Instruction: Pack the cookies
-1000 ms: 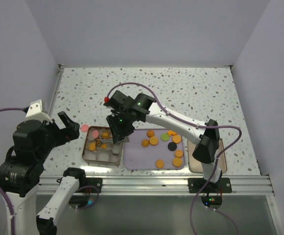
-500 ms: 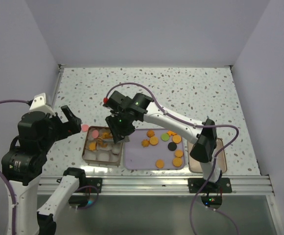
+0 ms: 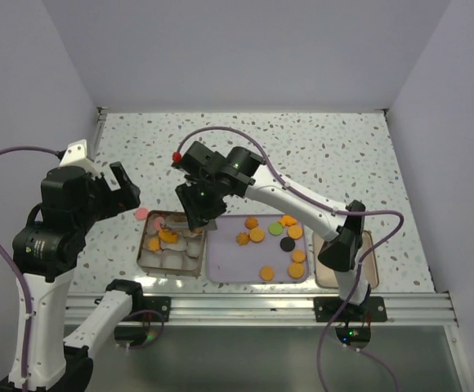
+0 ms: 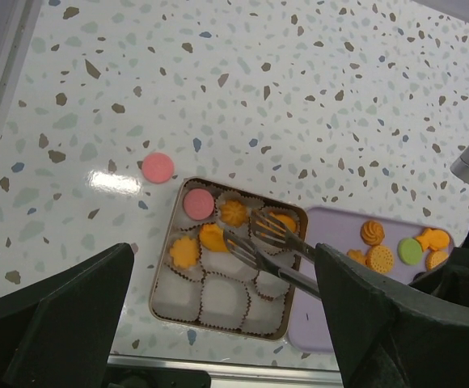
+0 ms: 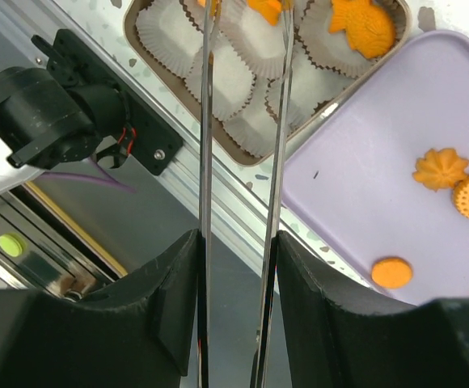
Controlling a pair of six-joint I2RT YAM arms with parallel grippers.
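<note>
The table [image 4: 299, 97] had a speckled, stone-look top, smooth and glossy enough to carry a white glare. The tongs [image 5: 204, 162] were thin, bare, shiny metal. White pleated paper cups [image 4: 218, 295] lined a brown box [image 4: 155, 291] with a metallic sheen. The lilac tray [image 5: 356, 202] looked like smooth, matt plastic. The orange cookies [image 5: 441, 168] were ridged and dull, and the pink disc [image 4: 158, 167] was smooth.

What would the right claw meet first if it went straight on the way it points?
The right claw holds tongs; their tips would likely meet an orange cookie among paper cups in the box; depth unclear.
</note>
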